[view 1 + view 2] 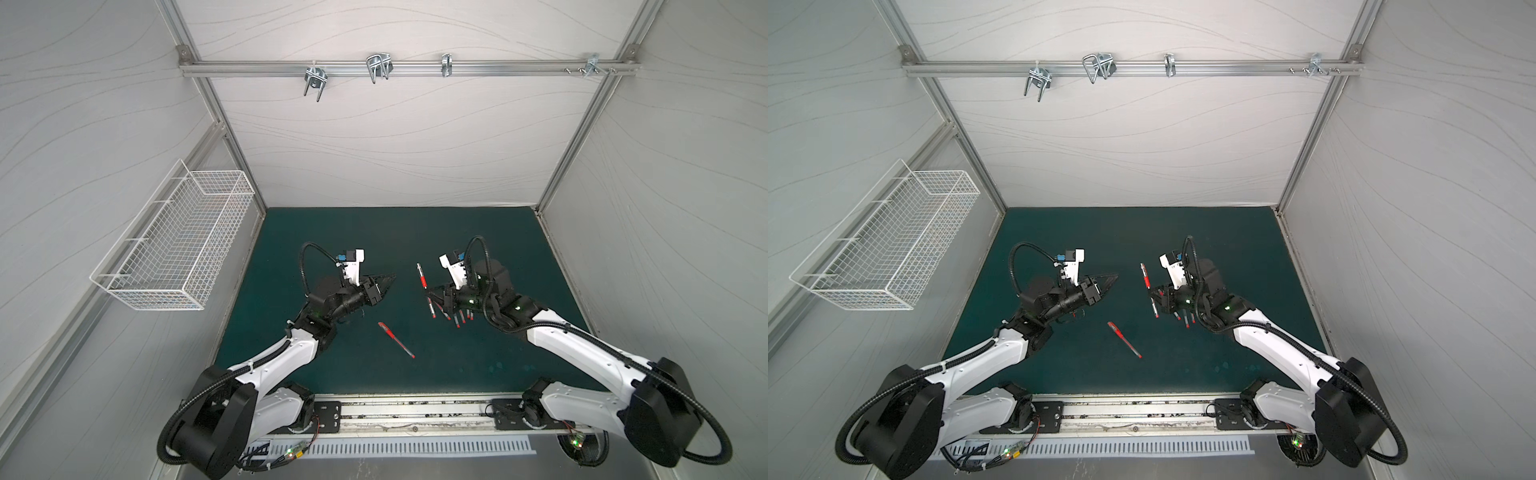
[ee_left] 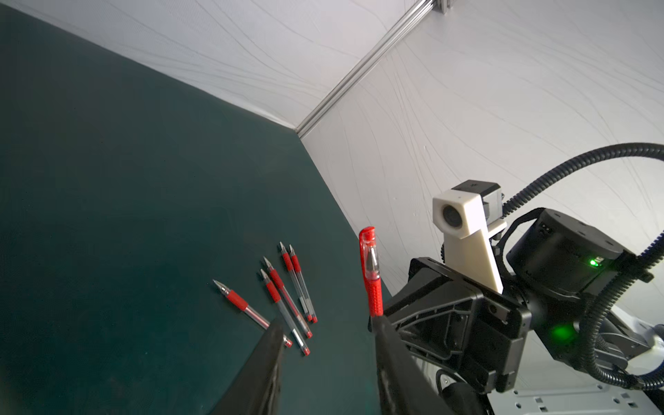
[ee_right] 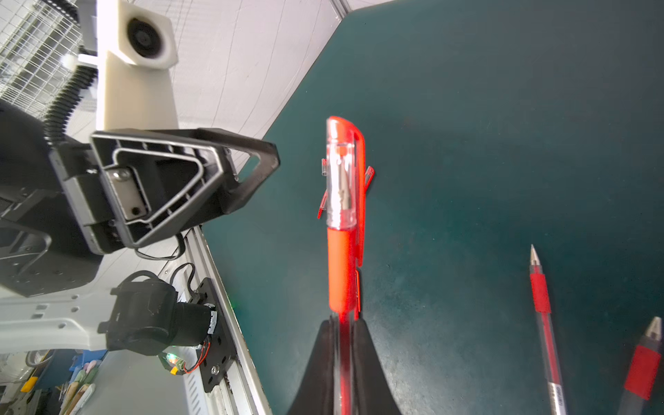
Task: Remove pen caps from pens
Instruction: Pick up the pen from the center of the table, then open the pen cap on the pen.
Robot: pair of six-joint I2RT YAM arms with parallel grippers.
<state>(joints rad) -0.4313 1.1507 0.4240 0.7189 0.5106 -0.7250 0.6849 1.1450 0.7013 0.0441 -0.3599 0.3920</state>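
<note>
While the right gripper [image 3: 343, 323] pinches a capped pen [image 3: 343, 251] by its barrel above the green mat [image 1: 374, 241], cap [image 3: 345, 172] pointing toward the back, the left's jaws stand partly apart and empty, just short of the cap. Best move: line up on the cap's axis, close on the cap only, not the rubber grip, then pull straight. 5 uncapped pens [image 2: 284, 298] lie under the right arm; 1 capped pen [image 1: 396, 339] waits mid-mat.
</note>
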